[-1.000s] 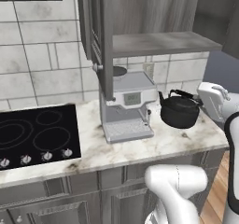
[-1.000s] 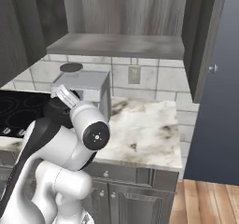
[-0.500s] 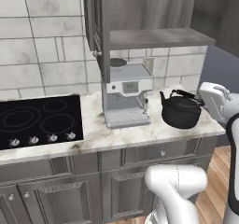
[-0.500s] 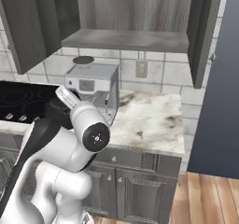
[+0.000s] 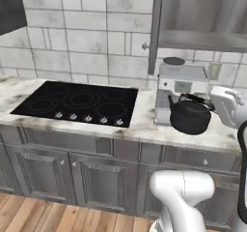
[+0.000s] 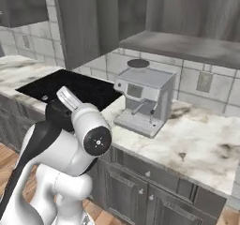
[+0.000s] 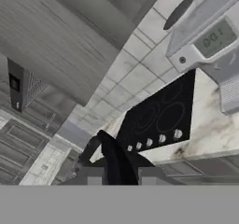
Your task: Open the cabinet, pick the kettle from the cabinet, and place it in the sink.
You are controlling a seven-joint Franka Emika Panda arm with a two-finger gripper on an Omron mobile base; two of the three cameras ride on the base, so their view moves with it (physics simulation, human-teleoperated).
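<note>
Jaws clenched on kettle (image 5: 189, 116) handle, gripper (image 7: 115, 169) holding it in front of coffee machine (image 5: 182, 92), beside cooktop (image 5: 79, 102).

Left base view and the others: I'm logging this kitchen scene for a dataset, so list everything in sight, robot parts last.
Squat round black kettle: one, black, held up in front of the coffee machine.
Boxy silver coffee machine: one, silver, on the counter.
Flat black glass cooktop: one, black, set in the counter.
Marble counter: one, white-grey.
Dark grey wood-grain wall cabinet: one, door open.
Grey base cabinets: one row, under the counter.
Tool: one, white, shut on the kettle handle.
</note>
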